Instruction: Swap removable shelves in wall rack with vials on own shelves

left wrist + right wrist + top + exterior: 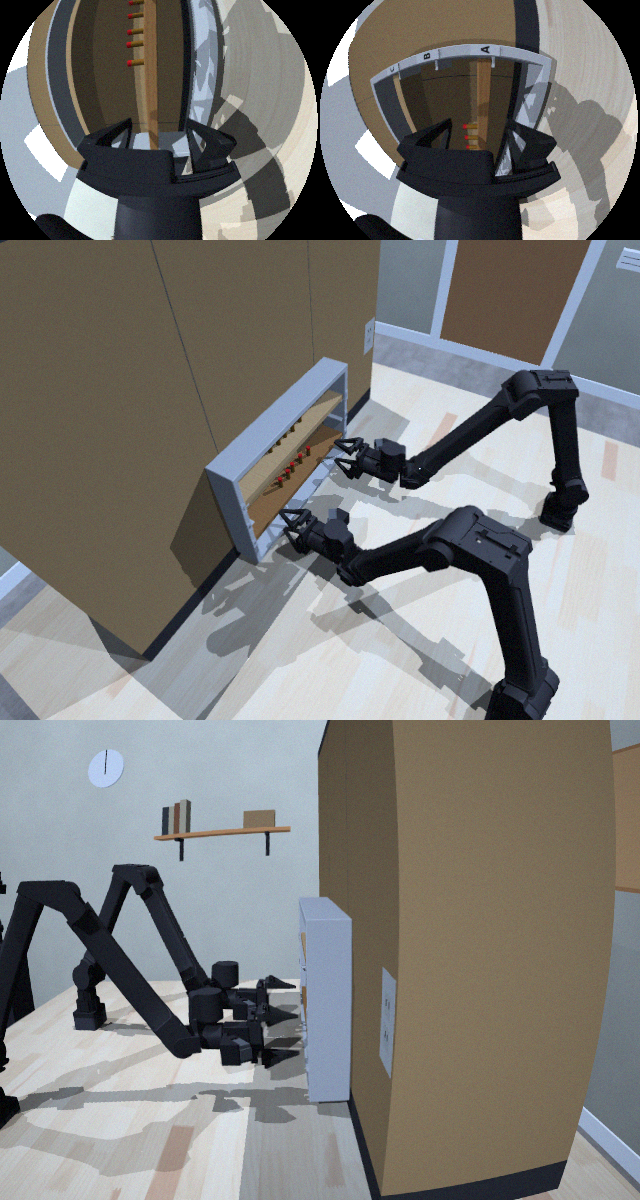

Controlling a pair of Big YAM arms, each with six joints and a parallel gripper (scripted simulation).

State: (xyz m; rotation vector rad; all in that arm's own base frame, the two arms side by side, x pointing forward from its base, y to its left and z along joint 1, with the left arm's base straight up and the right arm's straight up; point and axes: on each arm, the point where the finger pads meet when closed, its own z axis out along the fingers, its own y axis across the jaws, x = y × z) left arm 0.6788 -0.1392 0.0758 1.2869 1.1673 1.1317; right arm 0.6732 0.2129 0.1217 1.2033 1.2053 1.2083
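The grey rack [222,508] [328,1009] [457,51] is on the wall. A light tan shelf [312,420] [70,60] spans its upper part, at C, with several vials [292,429] whose caps are hidden in the top view. A darker brown shelf [260,513] [151,75] [484,100] spans its lower part, at A, with several red-capped vials [292,467] [135,45] [471,137] standing on it. My left gripper [283,521] [158,121] and right gripper [336,452] [298,1035] [479,121] are open and empty, just outside opposite ends of the brown shelf's front edge. Exact shelf depth is unclear.
Runner tabs marked A, B and C line the rack's end; B, between the two shelves, holds no shelf. The rack's end walls stand close beyond both grippers. The brown cabinet wall [103,395] [496,926] rises behind the rack.
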